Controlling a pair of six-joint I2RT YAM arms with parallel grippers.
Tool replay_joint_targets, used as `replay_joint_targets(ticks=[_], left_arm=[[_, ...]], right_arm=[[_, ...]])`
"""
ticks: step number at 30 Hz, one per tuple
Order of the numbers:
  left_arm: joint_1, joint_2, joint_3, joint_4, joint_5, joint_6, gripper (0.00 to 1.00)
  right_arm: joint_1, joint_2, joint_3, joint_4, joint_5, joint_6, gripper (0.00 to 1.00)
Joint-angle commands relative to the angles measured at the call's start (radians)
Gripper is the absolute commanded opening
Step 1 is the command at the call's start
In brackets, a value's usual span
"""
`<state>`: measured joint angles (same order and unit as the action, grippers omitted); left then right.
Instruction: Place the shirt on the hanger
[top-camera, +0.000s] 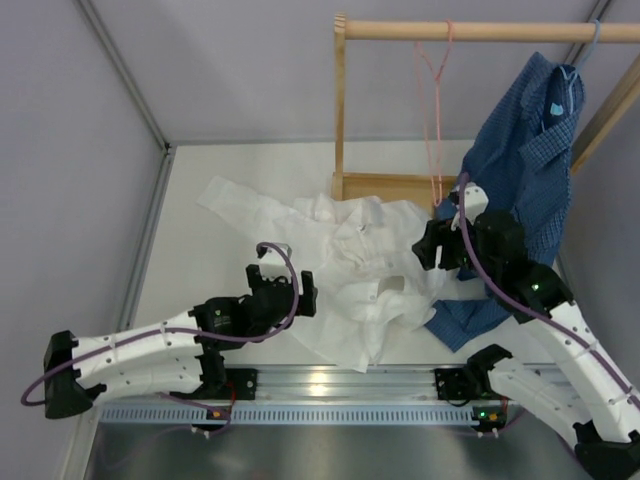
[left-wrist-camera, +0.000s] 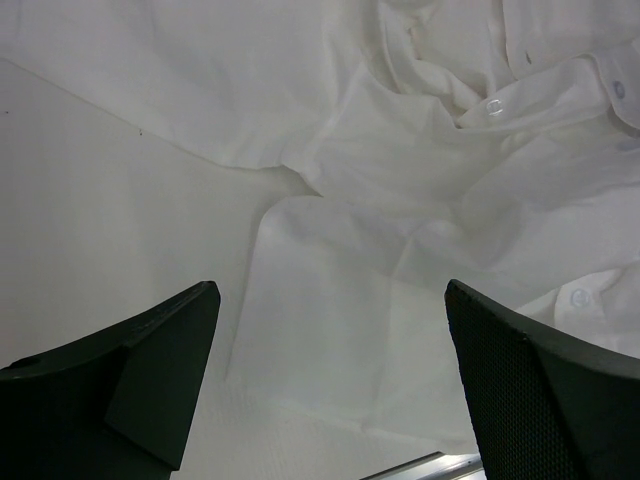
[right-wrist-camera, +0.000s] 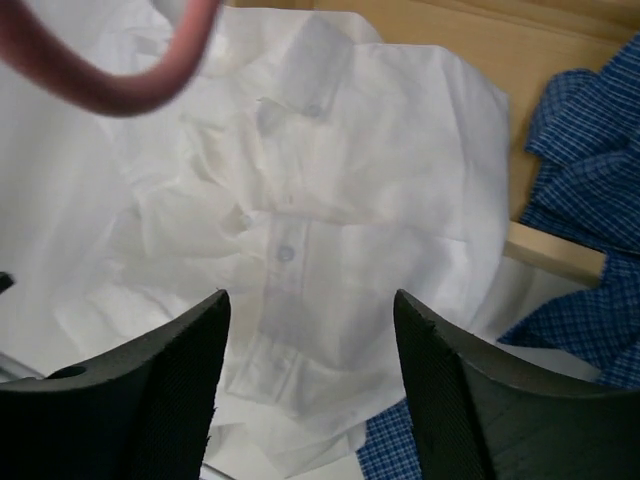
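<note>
Barely started, judging by layout. Can see the shirt (top-camera: 350, 265) crumpled on the table (top-camera: 190, 290), centre, between both arms, with one sleeve flung far-left and the right edge lapping onto the blue checked shirt (top-camera: 530, 170). Can see the hanger (top-camera: 436, 110) bare on the wooden rail (top-camera: 480, 30) at the far side, well apart from the shirt, untouched.

Reading the left gripper (left-wrist-camera: 330, 300) as released: jaws wide, hovering over the near-left hem, holding nothing. Same for the right gripper (right-wrist-camera: 310, 300): spread wide above the button placket, empty.

Can't place the blurred pinkish loop (right-wrist-camera: 110, 80) top-left in the right wrist view. Probably the hanger, not arm cable.

Left to do: everything. Grasp shirt, fetch hanger, thread both shoulders, rehang.
</note>
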<state>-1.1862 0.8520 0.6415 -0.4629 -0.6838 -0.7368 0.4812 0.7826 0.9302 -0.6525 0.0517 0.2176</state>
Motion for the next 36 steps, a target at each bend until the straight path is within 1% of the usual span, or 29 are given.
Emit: replay_joint_targets(ticks=[1,2,3,4,7,9,10,11,14,15,17,18,20,21,22,25,27,29,30,31,32,33,36], left_arm=[[0.002,0.005,0.041,0.056,-0.052,-0.032,0.98],[0.002,0.005,0.035,0.062,-0.056,-0.038,0.98],[0.002,0.002,0.03,0.064,-0.06,-0.041,0.98],[0.003,-0.001,0.027,0.067,-0.057,-0.042,0.98],[0.007,0.001,0.024,0.067,-0.04,-0.036,0.98],[0.01,0.005,0.023,0.066,-0.033,-0.026,0.98],[0.013,0.007,0.021,0.067,-0.03,-0.026,0.98],[0.014,0.009,0.02,0.066,-0.028,-0.029,0.98],[0.017,0.004,0.012,0.067,-0.016,-0.032,0.98],[0.017,0.002,0.007,0.066,-0.014,-0.029,0.98],[0.019,-0.007,-0.006,0.066,-0.016,-0.03,0.98],[0.019,-0.011,-0.011,0.064,-0.016,-0.03,0.98],[0.023,-0.019,-0.023,0.063,-0.014,-0.027,0.98],[0.023,-0.025,-0.026,0.06,-0.013,-0.029,0.98],[0.023,-0.03,-0.032,0.058,-0.01,-0.026,0.98],[0.025,-0.048,-0.036,0.04,-0.016,-0.021,0.98],[0.03,-0.067,-0.036,0.026,-0.022,-0.018,0.98],[0.03,-0.077,-0.036,0.018,-0.028,-0.013,0.98],[0.031,-0.082,-0.036,0.017,-0.028,-0.012,0.98],[0.033,-0.091,-0.037,0.013,-0.028,-0.01,0.98],[0.034,-0.097,-0.037,0.01,-0.028,-0.01,0.98],[0.036,-0.105,-0.039,0.009,-0.028,-0.01,0.98],[0.036,-0.113,-0.04,0.006,-0.028,-0.012,0.98]], right_arm=[[0.0,0.029,0.027,0.129,-0.229,0.0,0.66],[0.008,0.058,0.032,0.143,-0.243,0.0,0.67],[0.026,0.122,0.036,0.151,-0.237,-0.001,0.67],[0.071,0.16,0.044,0.154,-0.175,-0.006,0.67],[0.138,0.295,0.084,0.165,-0.1,-0.012,0.67],[0.171,0.383,0.102,0.227,-0.057,-0.032,0.67],[0.192,0.415,0.133,0.247,0.029,-0.041,0.68],[0.194,0.482,0.156,0.273,0.063,-0.055,0.67],[0.195,0.588,0.274,0.283,0.187,-0.072,0.68],[0.195,0.66,0.304,0.281,0.21,-0.073,0.69],[0.194,0.734,0.392,0.281,0.249,-0.089,0.69],[0.191,0.809,0.416,0.272,0.258,-0.089,0.69],[0.188,0.872,0.473,0.272,0.307,-0.101,0.67],[0.186,0.93,0.487,0.272,0.329,-0.104,0.66],[0.181,0.954,0.505,0.272,0.355,-0.109,0.63],[0.172,1.007,0.498,0.292,0.359,-0.109,0.51],[0.172,1.014,0.478,0.306,0.359,-0.097,0.49],[0.172,1.003,0.435,0.335,0.356,-0.083,0.44],[0.172,0.997,0.421,0.344,0.355,-0.078,0.38],[0.172,0.985,0.391,0.35,0.352,-0.069,0.25],[0.174,0.954,0.372,0.367,0.35,-0.063,0.19],[0.175,0.934,0.336,0.376,0.35,-0.051,0.1],[0.186,0.845,0.274,0.401,0.346,-0.037,0.02]])
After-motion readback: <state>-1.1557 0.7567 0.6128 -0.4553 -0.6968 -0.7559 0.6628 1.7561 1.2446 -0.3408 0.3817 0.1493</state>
